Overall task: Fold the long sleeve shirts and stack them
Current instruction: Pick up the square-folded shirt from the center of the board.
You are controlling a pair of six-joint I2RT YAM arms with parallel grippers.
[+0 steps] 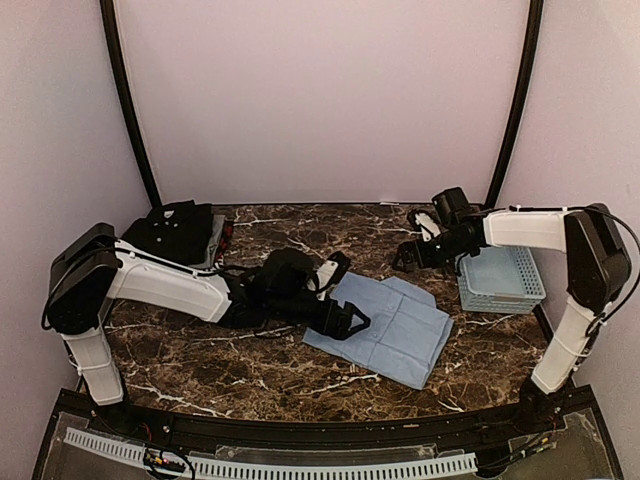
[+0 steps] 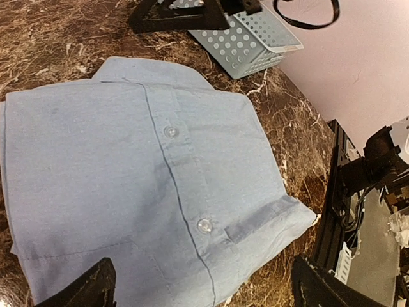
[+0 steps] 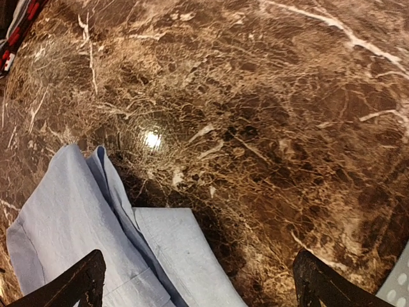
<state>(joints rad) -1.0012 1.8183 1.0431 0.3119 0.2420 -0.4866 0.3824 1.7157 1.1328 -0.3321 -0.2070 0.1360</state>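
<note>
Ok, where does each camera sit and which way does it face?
Top external: above and behind the bases, facing down across the marble table; both arms show whole.
Left wrist: on the left arm, looking down at the folded light blue shirt; the left jaws, open, at the bottom corners.
Right wrist: on the right arm, looking down at marble and the shirt's edge; the right jaws, open, at the bottom corners.
Shared: all see the shirt and the basket.
</note>
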